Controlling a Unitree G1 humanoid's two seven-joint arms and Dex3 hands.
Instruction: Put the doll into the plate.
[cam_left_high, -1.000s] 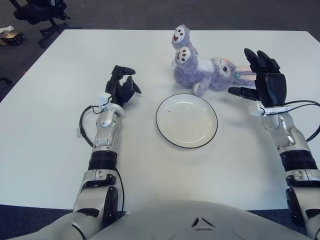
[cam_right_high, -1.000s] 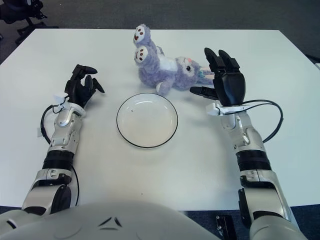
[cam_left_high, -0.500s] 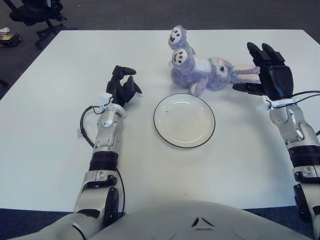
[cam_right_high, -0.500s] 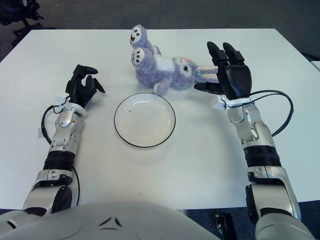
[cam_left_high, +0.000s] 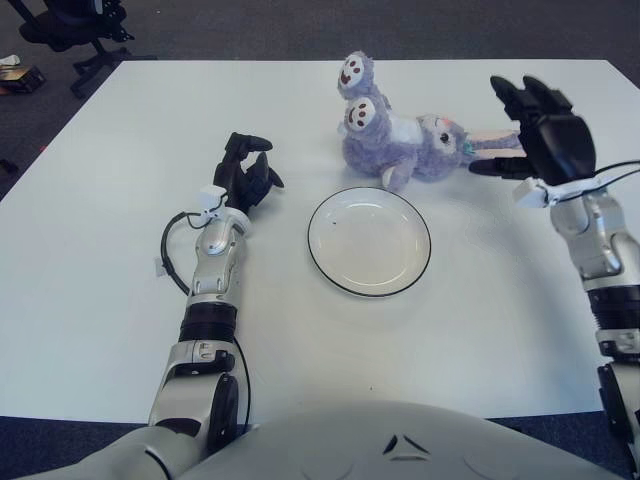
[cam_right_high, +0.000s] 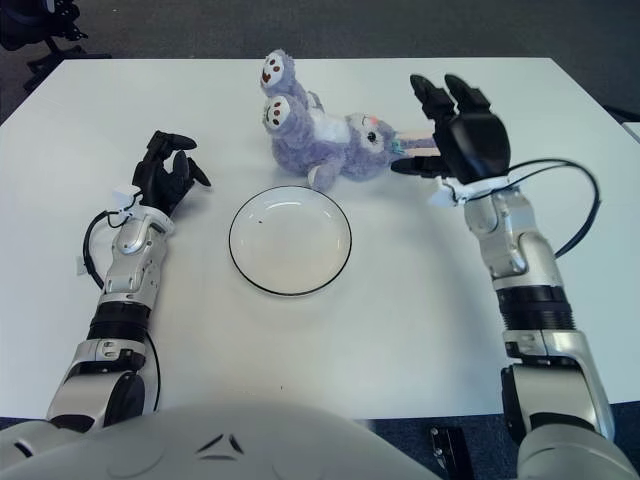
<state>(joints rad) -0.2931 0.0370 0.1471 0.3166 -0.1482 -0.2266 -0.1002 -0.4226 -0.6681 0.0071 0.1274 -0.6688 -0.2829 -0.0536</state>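
A purple plush doll (cam_left_high: 400, 140) lies on its back on the white table, feet up toward the far side, long ears pointing right. A white round plate with a dark rim (cam_left_high: 369, 241) sits just in front of it, with nothing in it. My right hand (cam_left_high: 535, 135) is raised above the table right of the doll, fingers spread open, thumb toward the doll's ears, holding nothing. My left hand (cam_left_high: 246, 173) rests to the left of the plate with curled fingers, holding nothing.
The white table (cam_left_high: 110, 300) spreads wide around the plate. An office chair (cam_left_high: 70, 20) stands on the dark floor beyond the table's far left corner.
My right hand has lifted, staying open beside the doll's ears. The left hand, doll and plate have not moved.
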